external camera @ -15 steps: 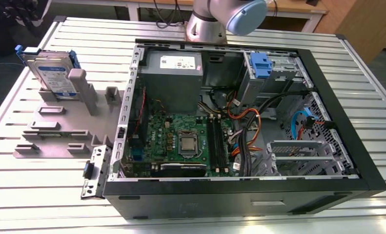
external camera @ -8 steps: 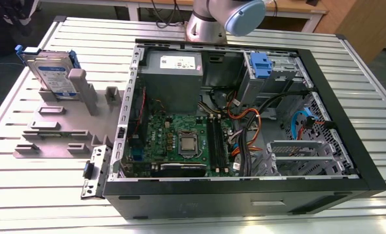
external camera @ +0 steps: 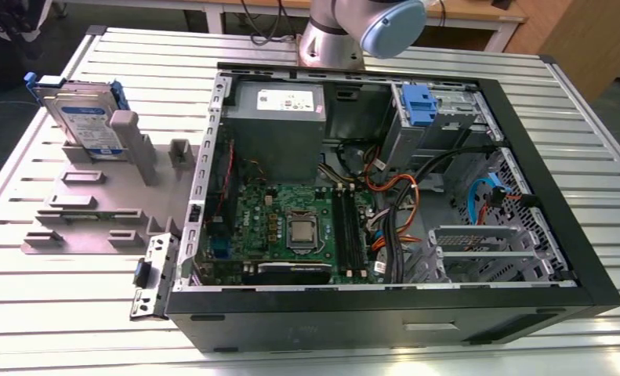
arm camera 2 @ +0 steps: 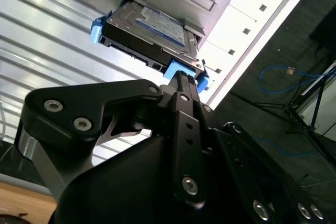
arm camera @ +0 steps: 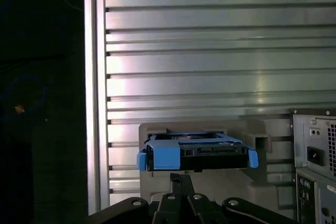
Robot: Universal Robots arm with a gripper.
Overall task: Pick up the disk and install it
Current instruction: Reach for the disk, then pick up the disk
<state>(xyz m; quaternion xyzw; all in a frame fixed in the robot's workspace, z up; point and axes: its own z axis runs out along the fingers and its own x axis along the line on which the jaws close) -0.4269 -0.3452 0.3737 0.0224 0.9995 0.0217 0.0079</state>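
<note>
The disk (external camera: 81, 119), a silver hard drive with a white-and-blue label in a blue carrier, stands on edge in a slot of the grey holder (external camera: 96, 211) at the exterior view's left. Both wrist views look along my gripper at the disk (arm camera 2: 152, 30) (arm camera: 197, 153). My gripper (arm camera: 181, 180) is shut with its fingertips together and nothing held. It is lined up with the disk's upper edge, a short gap away. In the second wrist view my gripper (arm camera 2: 182, 80) points at the carrier's blue corner.
An open computer case (external camera: 519, 141) lies on the slatted metal table (external camera: 163, 63), to the right of the holder in the exterior view. A blue bracket (external camera: 419, 106) sits in the case's far drive bay. The arm's base (external camera: 336, 35) rises behind the case. The case's rear (arm camera: 315, 150) borders the holder.
</note>
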